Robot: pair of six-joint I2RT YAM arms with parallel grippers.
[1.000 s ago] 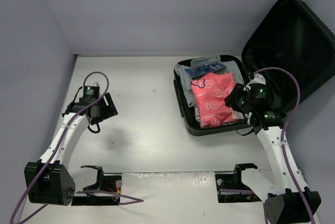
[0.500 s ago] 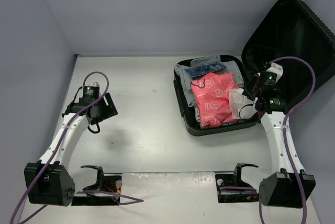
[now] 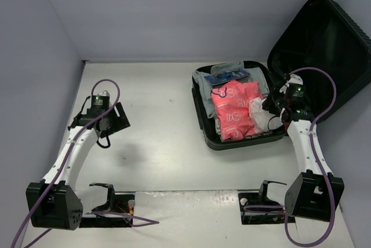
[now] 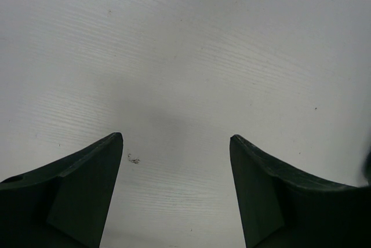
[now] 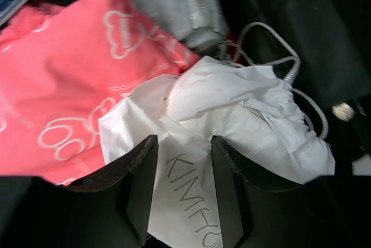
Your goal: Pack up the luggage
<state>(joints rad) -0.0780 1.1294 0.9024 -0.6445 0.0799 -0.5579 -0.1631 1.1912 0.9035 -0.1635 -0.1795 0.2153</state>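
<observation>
The luggage (image 3: 324, 51), a black ribbed hard-shell suitcase, lies open at the back right with its lid standing up. Its base holds a pink printed package (image 3: 232, 112), also in the right wrist view (image 5: 64, 80). My right gripper (image 3: 272, 106) is over the base's right side. In the right wrist view its jaws (image 5: 184, 141) are part open over a crumpled white plastic bag (image 5: 232, 103), which rests beside the pink package (image 3: 261, 112). My left gripper (image 3: 110, 120) is open and empty over bare table at the left, as its wrist view (image 4: 177, 138) shows.
A grey garment (image 3: 204, 80) and a blue packet (image 3: 229, 76) lie at the back of the suitcase base. A white cable (image 5: 284, 62) loops behind the bag. Grey walls close the left and back sides. Black mounts sit at the near edge.
My right gripper has swung from the suitcase's right rim up toward the lid, then back left and down, with the white bag now lying beside the pink package. The left arm has not moved.
</observation>
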